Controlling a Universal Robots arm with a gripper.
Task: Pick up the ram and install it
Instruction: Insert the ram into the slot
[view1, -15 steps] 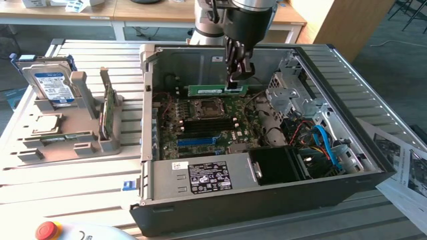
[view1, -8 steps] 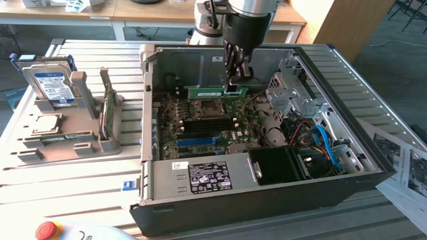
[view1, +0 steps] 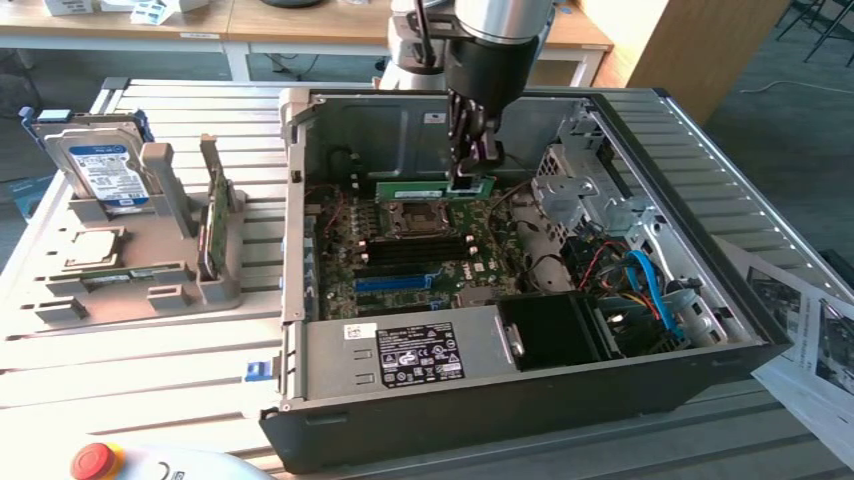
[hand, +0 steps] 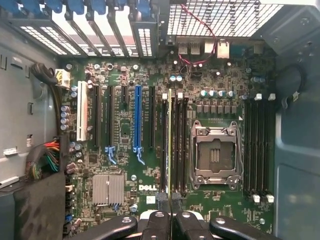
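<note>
My gripper (view1: 463, 178) hangs inside the open computer case (view1: 747, 345), shut on the ram (view1: 407, 188). The ram is a thin green stick held level and on edge, well above the motherboard (view1: 461, 270) on the near side of the CPU socket (view1: 407, 215). In the wrist view the ram (hand: 170, 145) appears edge-on as a narrow line between my black fingertips (hand: 156, 202). It runs along the black memory slots (hand: 180, 145) beside the CPU socket (hand: 216, 155). It does not touch a slot.
On the exterior view's left a grey fixture (view1: 134, 290) holds a hard drive (view1: 104, 170) and a green card standing on edge (view1: 214, 225). A drive cage (view1: 581, 190), cables (view1: 641, 275) and a black fan shroud (view1: 554, 330) crowd the case. A red button (view1: 96, 460) sits in front.
</note>
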